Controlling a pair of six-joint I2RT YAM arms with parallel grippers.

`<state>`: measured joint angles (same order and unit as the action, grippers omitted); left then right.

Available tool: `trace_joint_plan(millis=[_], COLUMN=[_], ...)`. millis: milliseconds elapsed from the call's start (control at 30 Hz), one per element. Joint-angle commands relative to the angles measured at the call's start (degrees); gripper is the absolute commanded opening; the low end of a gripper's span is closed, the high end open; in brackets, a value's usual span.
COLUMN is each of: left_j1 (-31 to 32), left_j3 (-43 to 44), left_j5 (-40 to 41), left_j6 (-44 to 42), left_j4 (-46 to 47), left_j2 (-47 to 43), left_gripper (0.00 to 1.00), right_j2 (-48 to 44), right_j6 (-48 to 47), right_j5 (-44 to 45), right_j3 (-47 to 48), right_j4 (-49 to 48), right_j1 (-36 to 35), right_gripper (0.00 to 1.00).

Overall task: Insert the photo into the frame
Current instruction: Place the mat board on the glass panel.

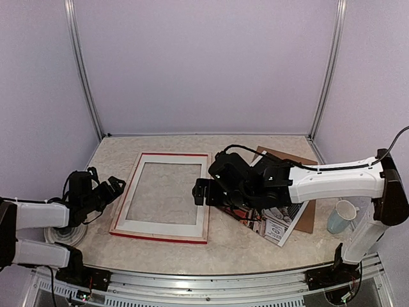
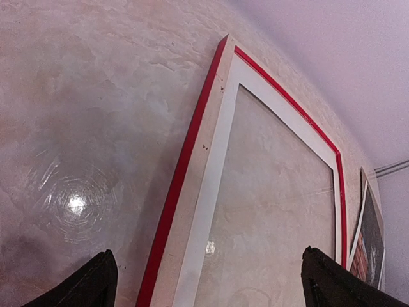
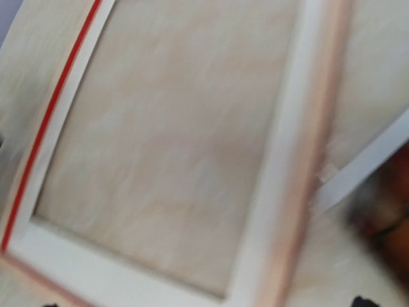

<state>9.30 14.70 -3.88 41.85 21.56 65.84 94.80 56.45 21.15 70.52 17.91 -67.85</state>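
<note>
The frame [image 1: 160, 235] lies flat at centre-left of the table, pale wood up with red edges, and a white mat [image 1: 163, 224] sits inside it. In the left wrist view the frame [image 2: 192, 160] runs up the middle. The photo [image 1: 278, 224] lies to the right of the frame, mostly hidden under my right arm; it also shows as a dark blur [image 3: 383, 211]. My right gripper [image 1: 201, 192] hovers at the frame's right rail [image 3: 307, 160], open and empty [image 3: 204, 300]. My left gripper [image 1: 110, 188] waits left of the frame, open [image 2: 211, 288], holding nothing.
A brown backing board [image 1: 308, 214] lies under the photo at the right. A pale blue cup [image 1: 340, 217] stands near the right arm's base. A round clear disc [image 1: 64, 235] sits at the near left, below my left arm.
</note>
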Motion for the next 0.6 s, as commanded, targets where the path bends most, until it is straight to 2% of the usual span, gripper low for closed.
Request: trace_joint_plan(millis=[0,133,200,300,333,433,500,567], left_j1=[-0.5,-0.5,-0.5,-0.2,0.3,2.9,7.0,11.2], left_j3=[-0.6,-0.7,-0.8,-0.8,-0.8,-0.4,0.6,2.4], left_j5=[-0.6,-1.1,-1.5,-1.8,-1.4,0.5,3.2,6.9], left_j6=[-0.6,-0.7,-0.8,-0.9,-0.9,-1.0,-1.4,-2.0], left_j4=[2.1,2.4,2.6,2.8,2.7,2.3,1.4,0.2], left_j2=[0.1,-0.1,-0.5,-1.6,-2.3,-3.5,-4.3,-4.0], left_gripper=[0.99,0.99,0.99,0.99,0.99,0.99,0.99,0.99], right_j2=[-5.8,-13.2,-18.3,-27.3,-31.0,-41.3,-45.5,-46.8], right_j6=[-3.1,-0.6,-2.9,0.9,4.1,-0.5,1.4,5.2], right_j5=[17.1,25.0,26.5,32.4,32.2,27.0,26.1,25.6], right_j3=[0.9,-4.1,-9.1,-18.4,-21.6,-31.0,-34.1,-33.9], right_j4=[8.7,10.1,5.7,0.9,-0.1,-9.9,-9.0,-3.1], right_j1=[-0.4,-0.2,-0.1,0.1,0.5,2.8,3.8,4.7], right_gripper=[0.99,0.99,0.99,0.99,0.99,0.99,0.99,0.99])
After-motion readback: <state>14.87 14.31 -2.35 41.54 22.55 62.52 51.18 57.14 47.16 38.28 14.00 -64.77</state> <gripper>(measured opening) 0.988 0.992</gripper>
